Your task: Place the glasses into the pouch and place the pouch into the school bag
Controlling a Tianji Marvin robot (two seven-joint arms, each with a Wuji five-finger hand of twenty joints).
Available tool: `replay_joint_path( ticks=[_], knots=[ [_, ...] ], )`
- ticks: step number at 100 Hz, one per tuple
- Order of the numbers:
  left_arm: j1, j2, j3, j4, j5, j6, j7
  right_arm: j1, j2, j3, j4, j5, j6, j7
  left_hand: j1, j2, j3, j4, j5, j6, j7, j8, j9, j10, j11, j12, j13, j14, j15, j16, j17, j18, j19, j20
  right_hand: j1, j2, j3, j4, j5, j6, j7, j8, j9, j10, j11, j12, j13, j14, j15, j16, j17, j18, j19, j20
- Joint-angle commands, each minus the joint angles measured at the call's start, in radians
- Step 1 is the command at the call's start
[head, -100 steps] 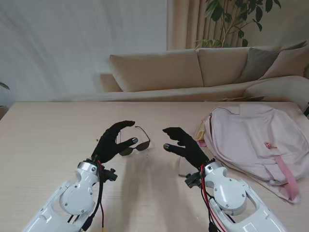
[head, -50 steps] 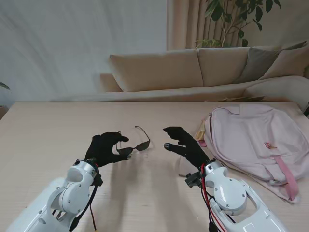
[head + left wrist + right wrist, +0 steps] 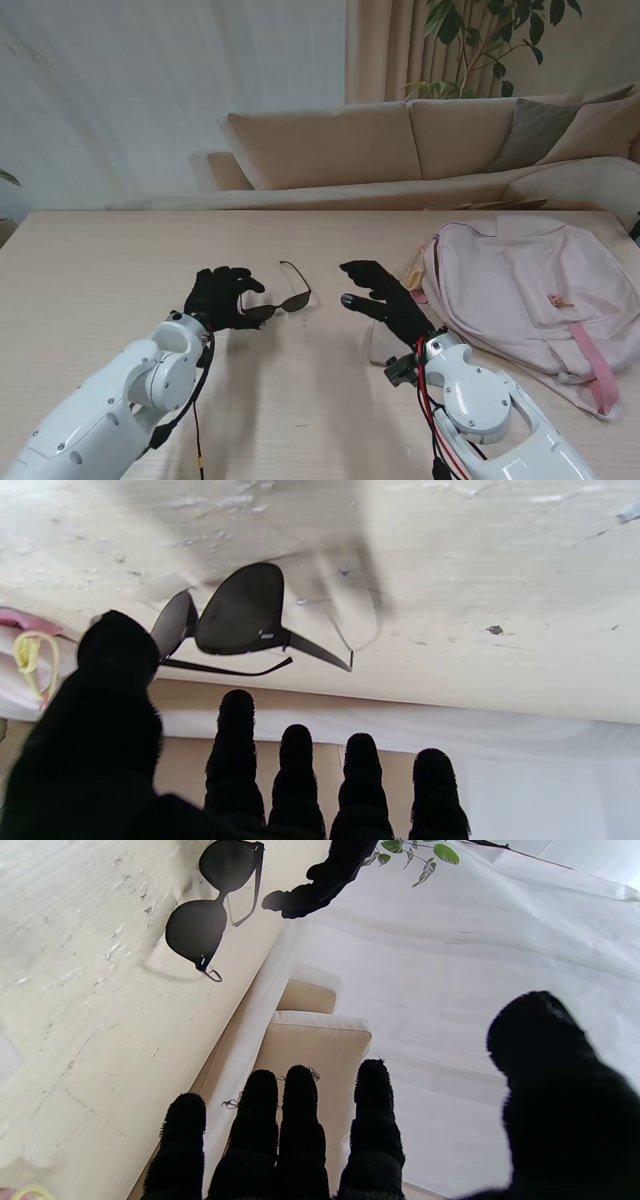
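Now the glasses [image 3: 281, 298] lie on the table [image 3: 90, 270] with their arms unfolded, between the two hands. Just beside them, the left hand [image 3: 220, 298] holds nothing, its fingers [image 3: 236, 760] spread and the thumb tip close to one lens; whether it touches is unclear. At their other side, somewhat apart, the right hand [image 3: 385, 296] hovers empty, fingers loosely parted. Farther right lies the pink school bag [image 3: 520, 290].

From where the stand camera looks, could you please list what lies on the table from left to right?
Left hand → glasses → right hand → school bag.
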Motion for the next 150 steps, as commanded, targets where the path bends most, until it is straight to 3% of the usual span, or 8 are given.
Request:
replay_joint_path(
  ticks=[1,24,34,41,53,99,133,150],
  knots=[
    [-0.020,-0.008,0.013,0.023,0.002,0.006,-0.020,0.001,-0.004,0.001,0.003,0.005,-0.002,0.012,0.016,-0.035,0.035,-0.036,-0.013,-0.008,0.011,0.014,-0.046,-0.010,-0.038,-0.032,-0.032,-0.016,-0.040,-0.021,-0.027,-0.004,-0.065,0.015,0.012,-0.003,-0.032,0.039,0.002,-0.035,-0.007,-0.001,0.022,-0.003,0.004,-0.005,-0.003,-0.015,-0.008,-0.005,-0.011,-0.012,0.013,0.015],
    [-0.090,-0.009,0.096,0.110,-0.005,0.032,-0.024,0.004,-0.005,0.006,0.008,0.008,-0.011,0.009,0.017,-0.062,0.194,-0.050,0.071,-0.072,0.116,0.078,-0.039,-0.015,-0.011,-0.009,-0.034,-0.015,-0.060,-0.010,-0.023,-0.001,-0.144,0.075,0.012,-0.004,-0.031,0.041,0.005,-0.033,-0.006,0.000,0.027,0.001,0.004,-0.004,0.000,-0.014,-0.006,-0.004,-0.009,-0.017,0.015,0.015],
    [-0.107,-0.013,0.116,0.145,-0.016,0.019,0.006,0.004,-0.006,0.007,0.008,0.007,-0.012,0.005,0.032,-0.012,0.223,-0.062,0.131,-0.164,0.220,0.148,-0.029,-0.034,0.043,-0.002,-0.031,-0.024,-0.046,-0.002,-0.023,-0.009,-0.170,0.082,0.013,-0.004,-0.031,0.041,0.008,-0.033,-0.005,0.000,0.030,0.003,0.007,-0.003,0.000,-0.013,-0.005,-0.004,-0.009,-0.016,0.015,0.014],
    [-0.116,-0.019,0.123,0.167,-0.032,0.004,0.030,0.004,-0.006,0.007,0.009,0.006,-0.012,0.003,0.175,-0.034,0.099,-0.063,0.193,-0.284,0.353,0.186,-0.012,-0.054,0.121,0.011,-0.026,-0.032,-0.012,0.010,-0.022,-0.014,-0.182,0.096,0.014,-0.003,-0.031,0.041,0.009,-0.033,-0.005,0.001,0.030,0.008,0.007,-0.003,-0.001,-0.013,-0.005,-0.004,-0.009,-0.016,0.016,0.014],
    [-0.117,-0.024,0.123,0.190,-0.037,-0.036,0.079,0.003,-0.006,0.008,0.009,0.004,-0.014,0.001,0.220,-0.004,0.103,-0.061,0.307,-0.352,0.456,0.227,0.042,-0.078,0.169,0.015,-0.013,-0.040,0.035,0.022,-0.021,-0.019,-0.191,0.095,0.014,-0.003,-0.031,0.041,0.011,-0.034,-0.005,0.001,0.032,0.008,0.010,-0.001,-0.004,-0.015,-0.005,-0.004,-0.010,-0.016,0.014,0.013],
    [0.038,-0.027,-0.036,0.013,0.049,-0.092,0.203,-0.006,-0.008,0.014,0.001,0.001,-0.017,-0.011,0.232,0.006,0.120,-0.100,0.367,-0.331,0.481,0.203,0.040,-0.120,0.221,0.015,-0.013,-0.060,0.085,0.018,-0.017,-0.032,-0.192,0.097,0.025,0.007,-0.019,0.039,0.041,-0.012,0.002,0.005,0.054,0.024,0.018,0.002,0.002,-0.010,0.002,-0.001,-0.007,-0.023,0.014,0.011],
    [0.178,-0.039,-0.121,-0.141,0.097,-0.113,0.328,0.006,-0.011,0.004,-0.007,-0.060,0.025,-0.038,0.229,0.030,0.119,-0.113,0.346,-0.340,0.491,0.226,-0.010,-0.130,0.222,0.009,-0.018,-0.070,0.073,0.014,-0.019,-0.043,-0.189,0.097,-0.004,0.027,-0.016,0.033,0.197,0.180,-0.043,-0.004,0.096,0.080,0.035,0.012,0.015,0.043,0.037,0.017,-0.007,-0.012,0.048,0.014],
    [0.191,-0.039,-0.120,-0.167,0.119,-0.127,0.359,0.050,-0.026,-0.028,0.011,-0.126,0.098,-0.106,0.225,0.034,0.126,-0.112,0.334,-0.351,0.490,0.246,-0.015,-0.136,0.083,-0.066,-0.021,-0.084,0.022,0.015,-0.018,-0.053,-0.196,0.098,-0.159,0.201,0.062,-0.026,0.262,0.307,-0.154,-0.048,0.110,0.139,-0.016,-0.006,0.007,0.081,0.031,0.013,-0.013,-0.007,0.026,0.004]
  ],
)
